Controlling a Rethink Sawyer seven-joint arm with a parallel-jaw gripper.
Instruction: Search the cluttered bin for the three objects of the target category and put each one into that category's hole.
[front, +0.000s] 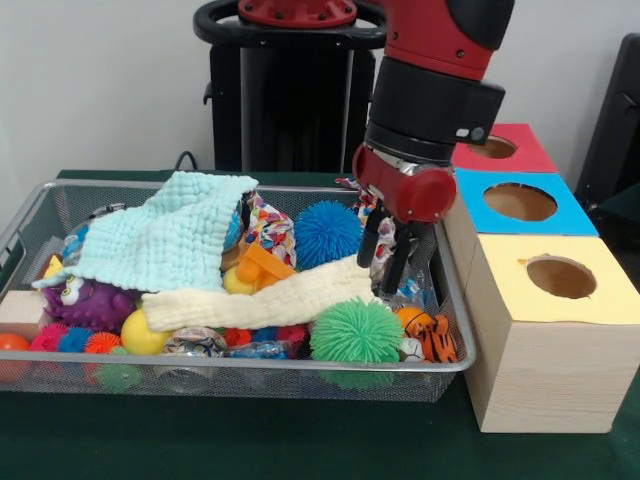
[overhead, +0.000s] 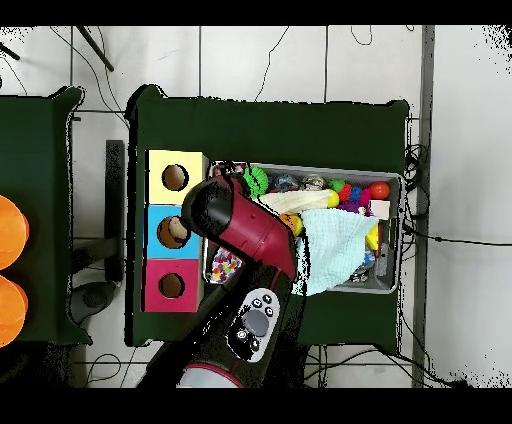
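The claw (front: 388, 262) is hanging inside the wire bin (front: 60, 196), fingers slightly apart and gripping nothing — its tips are dipping just behind the cream cloth (front: 262, 300). The green spiky ball (front: 357, 332) is lying just in front of the claw, the blue spiky ball (front: 326, 233) just beside it.

The red and black arm (front: 432, 90) is reaching down from above, its wrist pointing down at a slight tilt. The gripper (front: 388, 262) is hanging low, its two dark fingers (front: 370, 240) standing slightly parted.
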